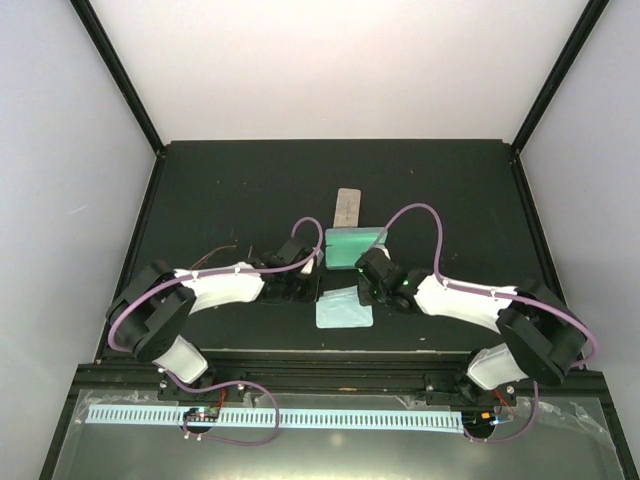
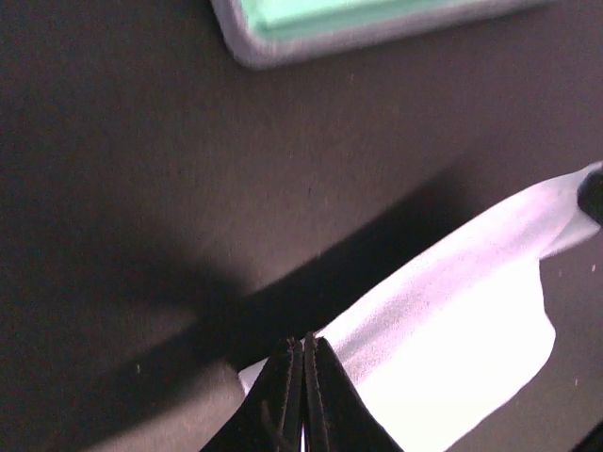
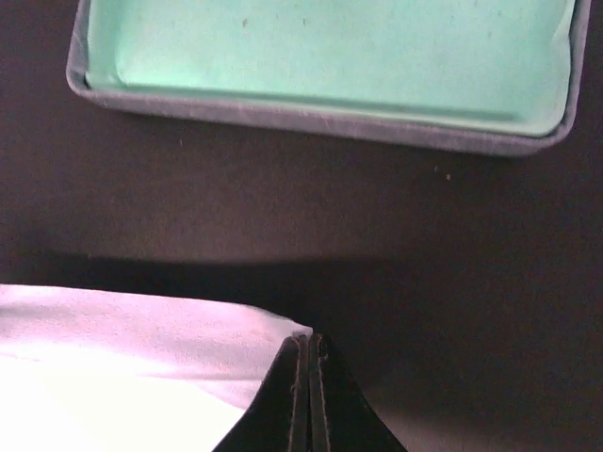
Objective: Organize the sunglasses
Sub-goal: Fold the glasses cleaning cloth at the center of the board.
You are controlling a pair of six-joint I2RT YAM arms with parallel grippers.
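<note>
A thin reddish wire-like frame [image 1: 215, 250], apparently the pink sunglasses, lies on the dark table just behind the left arm. The black sunglasses are not in view. My left gripper [image 1: 306, 286] is shut on the left corner of a light blue cloth [image 1: 343, 308]; in the left wrist view the closed tips [image 2: 303, 345] pinch the cloth's edge [image 2: 452, 311]. My right gripper [image 1: 373, 288] is shut on the cloth's right corner; in the right wrist view the tips [image 3: 309, 341] meet the cloth [image 3: 122, 348].
An open blue-grey case with a green lining [image 1: 355, 246] lies just beyond the cloth, and shows in both wrist views [image 2: 377, 24] [image 3: 330, 56]. A beige-grey oblong case [image 1: 347, 208] lies behind it. Black frame posts rise at the table's back corners.
</note>
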